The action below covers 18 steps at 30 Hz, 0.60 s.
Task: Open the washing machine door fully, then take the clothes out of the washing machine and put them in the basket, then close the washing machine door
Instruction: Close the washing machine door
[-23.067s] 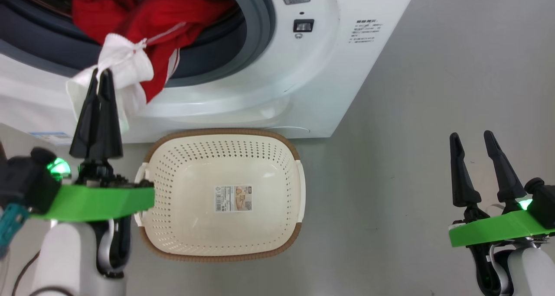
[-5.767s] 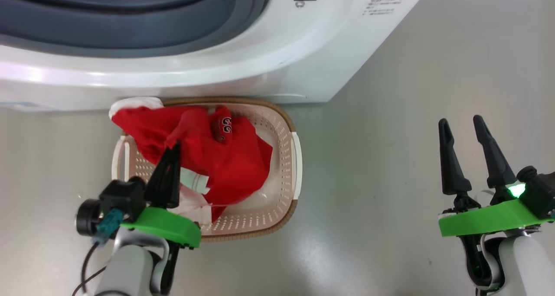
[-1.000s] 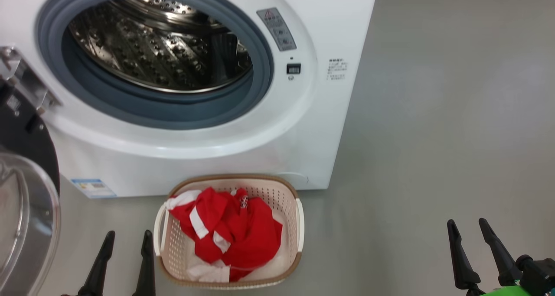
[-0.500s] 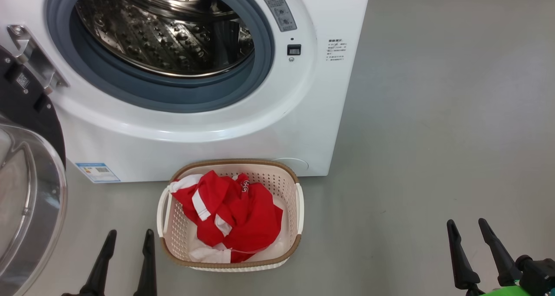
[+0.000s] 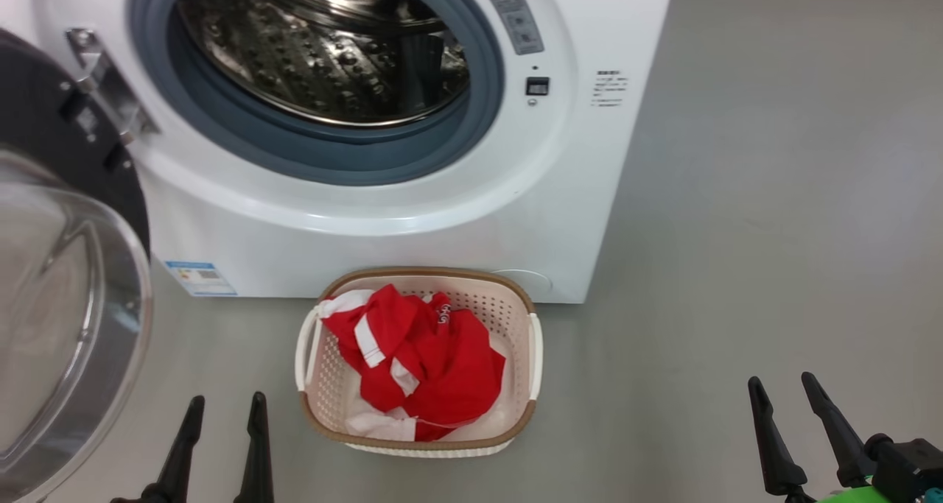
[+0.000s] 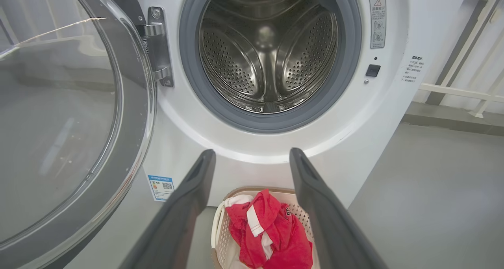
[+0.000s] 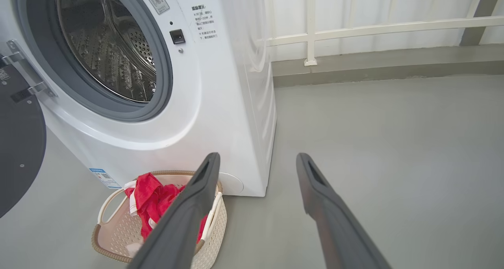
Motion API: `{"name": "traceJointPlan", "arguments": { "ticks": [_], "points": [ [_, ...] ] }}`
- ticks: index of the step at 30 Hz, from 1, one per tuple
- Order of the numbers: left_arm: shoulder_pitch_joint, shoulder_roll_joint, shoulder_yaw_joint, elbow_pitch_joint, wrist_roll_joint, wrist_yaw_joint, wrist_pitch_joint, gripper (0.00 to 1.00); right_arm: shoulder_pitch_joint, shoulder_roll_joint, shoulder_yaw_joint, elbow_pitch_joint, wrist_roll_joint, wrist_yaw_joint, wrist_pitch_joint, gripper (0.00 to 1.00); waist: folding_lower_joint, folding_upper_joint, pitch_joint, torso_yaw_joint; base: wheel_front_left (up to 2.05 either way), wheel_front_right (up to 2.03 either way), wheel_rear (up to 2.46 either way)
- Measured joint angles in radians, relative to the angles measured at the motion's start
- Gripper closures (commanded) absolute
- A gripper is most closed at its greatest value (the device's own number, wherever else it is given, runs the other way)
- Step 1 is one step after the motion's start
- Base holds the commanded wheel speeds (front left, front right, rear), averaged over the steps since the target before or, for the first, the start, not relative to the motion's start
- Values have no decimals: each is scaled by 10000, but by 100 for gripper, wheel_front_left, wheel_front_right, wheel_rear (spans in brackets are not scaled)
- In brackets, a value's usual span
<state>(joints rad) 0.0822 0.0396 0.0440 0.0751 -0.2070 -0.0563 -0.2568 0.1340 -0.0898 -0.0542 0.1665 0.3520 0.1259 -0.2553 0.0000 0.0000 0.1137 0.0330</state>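
Facing, I judge, the closing step: clothes (image 5: 420, 363) in basket (image 5: 527, 320), my left claw (image 5: 228, 398) and right claw (image 5: 779, 379) gaping empty; the washing machine door (image 5: 66, 282), left of them, needs swinging shut.

Smooth matt grey floor (image 5: 773, 194) with a soft pale sheen, low grey kerb (image 7: 374, 66) runs along its far edge, white horizontal metal rail (image 7: 393, 27) above the kerb, white panelled wall (image 7: 366, 3) behind, even diffuse light
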Motion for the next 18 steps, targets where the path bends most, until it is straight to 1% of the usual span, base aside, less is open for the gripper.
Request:
{"name": "traceJointPlan", "arguments": {
  "ticks": [4, 5, 10, 18],
  "points": [
    [16, -2, -136, 8, -146, 230, 0, 0, -2, -65, 127, 40, 0, 0, 0, 0, 0, 0, -44, 380, 0, 0, 0],
    [29, 0, -171, 8, -224, 311, 0, 0, -5, -171, 267, 65, 0, 0, 0, 0, 1, 0, -73, 615, 0, 0, 0],
    [226, 0, -370, 79, -470, 397, 0, 0, -152, -387, 554, 146, 0, 0, 0, 0, 0, 0, -154, 1303, 0, 0, 0],
    [383, 4, -665, 203, -763, 575, 0, 0, -240, -681, 1001, 284, 128, 0, 0, 0, 1, 0, -303, 2621, 0, 0, 0]
  ]
}}
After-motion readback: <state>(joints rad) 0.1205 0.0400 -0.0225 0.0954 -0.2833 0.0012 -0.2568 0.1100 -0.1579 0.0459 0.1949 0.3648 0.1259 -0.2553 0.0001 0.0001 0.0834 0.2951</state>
